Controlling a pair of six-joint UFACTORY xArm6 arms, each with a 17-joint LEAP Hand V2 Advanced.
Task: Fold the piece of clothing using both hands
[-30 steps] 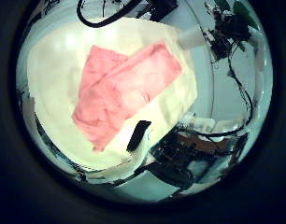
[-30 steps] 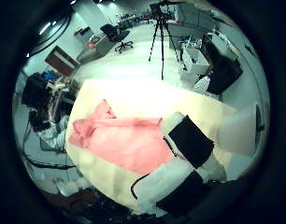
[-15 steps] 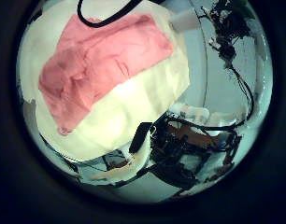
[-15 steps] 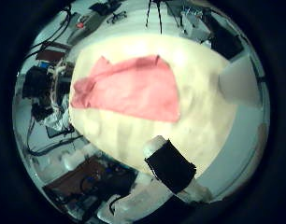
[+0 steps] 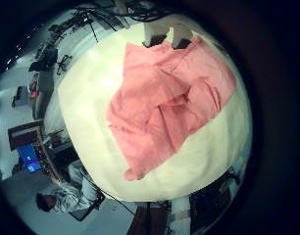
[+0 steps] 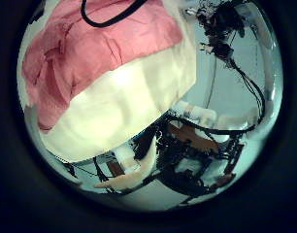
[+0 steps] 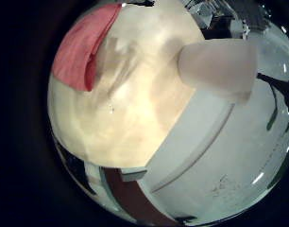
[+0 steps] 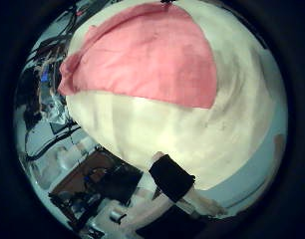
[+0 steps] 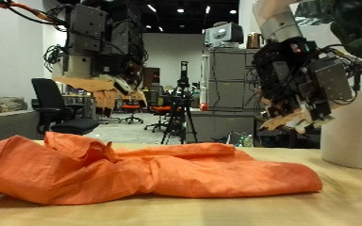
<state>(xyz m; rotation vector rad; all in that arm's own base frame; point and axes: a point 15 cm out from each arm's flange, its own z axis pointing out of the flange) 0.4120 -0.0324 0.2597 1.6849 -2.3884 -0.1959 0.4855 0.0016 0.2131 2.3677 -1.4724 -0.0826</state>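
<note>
I see the orange garment (image 9: 143, 169) crumpled on the surface (image 9: 344, 202); right robot hand (image 9: 301, 85) hangs above it, fingers relaxed, empty. Left robot hand (image 9: 100, 56): also above the garment, empty.

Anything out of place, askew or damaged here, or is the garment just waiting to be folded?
Nothing stands out. The garment lies rumpled and only partly folded on the table, as expected before folding. Both hands, left and right, hang above it and hold nothing. No spill or damage shows.
</note>
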